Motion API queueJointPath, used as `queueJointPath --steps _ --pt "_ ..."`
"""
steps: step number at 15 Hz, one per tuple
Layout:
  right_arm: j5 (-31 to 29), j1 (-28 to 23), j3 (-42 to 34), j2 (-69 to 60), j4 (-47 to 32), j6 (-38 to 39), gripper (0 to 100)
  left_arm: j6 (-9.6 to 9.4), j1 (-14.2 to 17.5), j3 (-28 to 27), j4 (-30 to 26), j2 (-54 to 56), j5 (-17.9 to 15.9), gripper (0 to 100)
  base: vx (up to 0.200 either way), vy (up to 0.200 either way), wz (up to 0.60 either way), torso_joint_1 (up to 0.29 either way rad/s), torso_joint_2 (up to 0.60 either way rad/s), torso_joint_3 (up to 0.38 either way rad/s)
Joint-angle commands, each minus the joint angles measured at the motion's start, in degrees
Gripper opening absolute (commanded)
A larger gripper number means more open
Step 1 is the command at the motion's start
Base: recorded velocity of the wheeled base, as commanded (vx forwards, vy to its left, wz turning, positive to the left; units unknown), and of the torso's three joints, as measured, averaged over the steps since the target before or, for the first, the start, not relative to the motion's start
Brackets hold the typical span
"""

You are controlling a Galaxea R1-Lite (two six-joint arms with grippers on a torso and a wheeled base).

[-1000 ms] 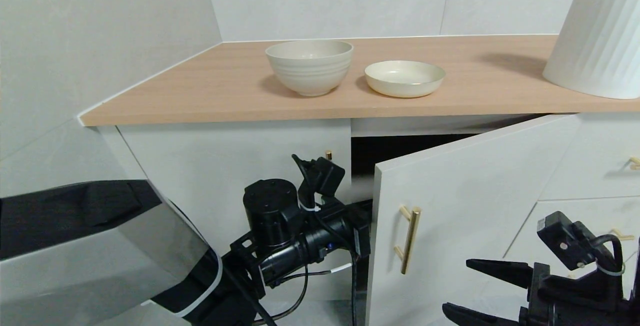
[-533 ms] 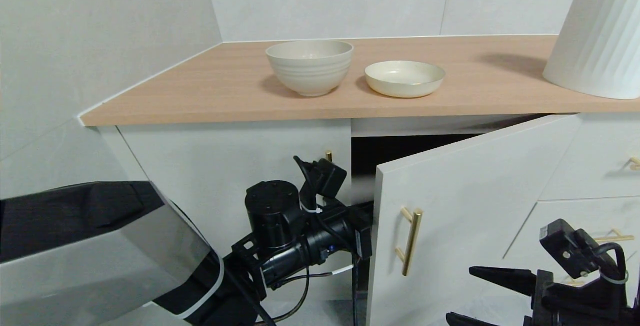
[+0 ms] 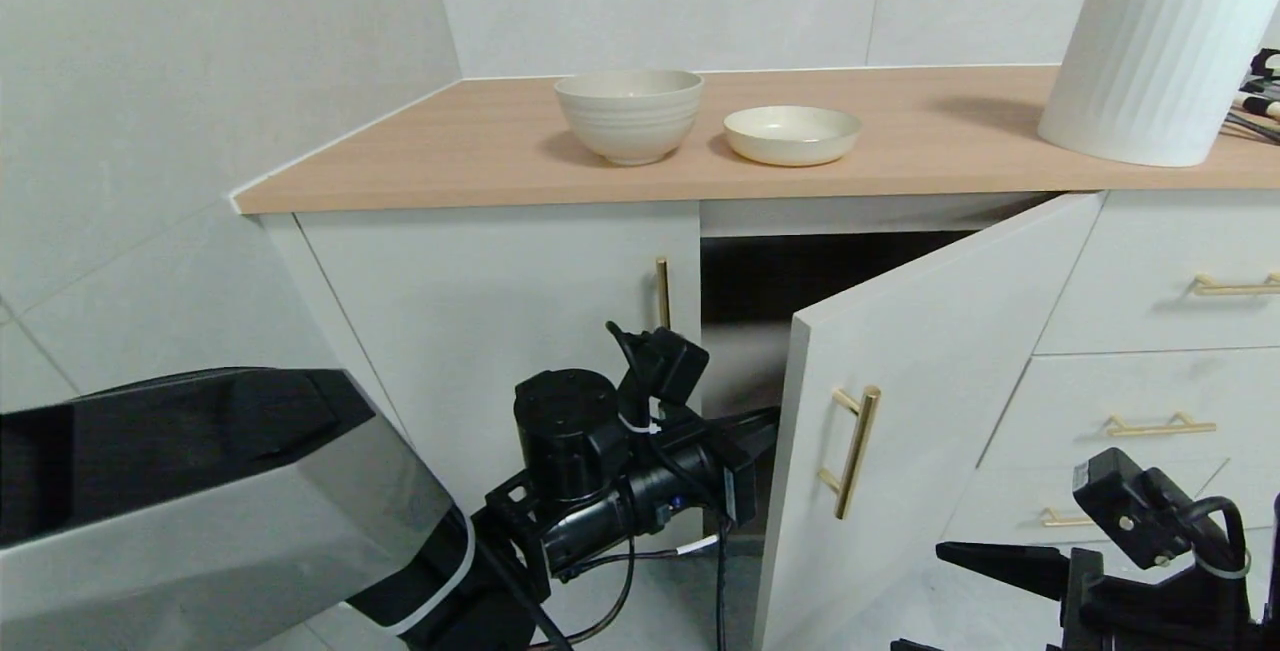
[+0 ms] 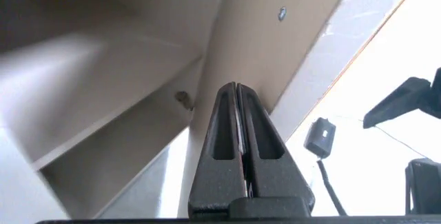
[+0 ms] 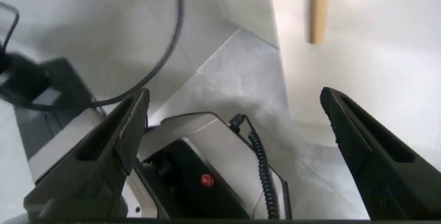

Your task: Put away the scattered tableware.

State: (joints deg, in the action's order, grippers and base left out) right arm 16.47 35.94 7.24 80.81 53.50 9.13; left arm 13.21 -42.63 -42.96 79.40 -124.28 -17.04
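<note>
Inspection from the remote station, current state.

1. Tableware: a deep ribbed cream bowl (image 3: 630, 114) stands upright on the wooden table (image 3: 480, 166), toward the corner where the two tiled walls meet. A shallow cream dish (image 3: 792, 134) sits just beside it on the robot's right, not touching it. Neither item is held.

2. Other items on the table: a tall white ribbed vessel (image 3: 1160, 41) stands well to the right of the dish. Past it, at the edge of the head view, lie some dark slender items (image 3: 1258, 101) that I cannot identify.

3. Cabinet below the table: the right-hand door (image 3: 930, 381) is swung partly open, its brass handle (image 3: 852, 451) facing outward, with a dark interior behind it. The left-hand door (image 3: 500, 331) is closed, with its own brass handle (image 3: 662, 293) near the gap. A stack of drawers (image 3: 1150, 371) with brass pulls lies to the right.

4. Left gripper (image 4: 236, 89): low, at the gap between the two doors, pointing into the opening behind the open door's free edge. Its jaws are pressed together with nothing between them. I cannot confirm whether they touch the door.

5. Right gripper (image 5: 234, 124): low in front of the drawers, to the right of the open door. Its jaws are spread wide and carry nothing.
</note>
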Motion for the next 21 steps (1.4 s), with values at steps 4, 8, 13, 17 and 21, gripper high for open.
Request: queueJointPath --steps 4,8,13,17,21 --pt "0.0 0.0 -0.1 1.1 0.0 -0.1 100 -0.03 0.1 -1.2 -0.2 -1.6 0.1 0 0.0 0.0 0.0 0.0 0.0 0.0" --pt "0.0 0.0 -0.1 1.3 0.1 -0.1 100 0.06 0.2 -5.1 -1.0 -3.3 0.1 0 0.0 0.0 0.0 0.0 0.0 0.0" --pt "0.0 0.0 -0.1 1.4 0.1 -0.1 100 0.06 0.4 -6.4 -1.5 -3.9 0.3 0 -0.12 0.0 0.0 0.003 0.0 0.001" --pt "0.0 0.1 -0.1 1.4 0.1 -0.2 100 0.06 0.6 -9.3 -1.5 -6.6 3.2 0 0.0 0.0 0.0 0.0 0.0 0.0" --pt "-0.1 1.0 -0.1 1.0 0.1 -0.1 100 -0.21 -0.3 -10.5 -1.4 -7.2 5.9 0 0.0 0.0 0.0 0.0 0.0 0.0"
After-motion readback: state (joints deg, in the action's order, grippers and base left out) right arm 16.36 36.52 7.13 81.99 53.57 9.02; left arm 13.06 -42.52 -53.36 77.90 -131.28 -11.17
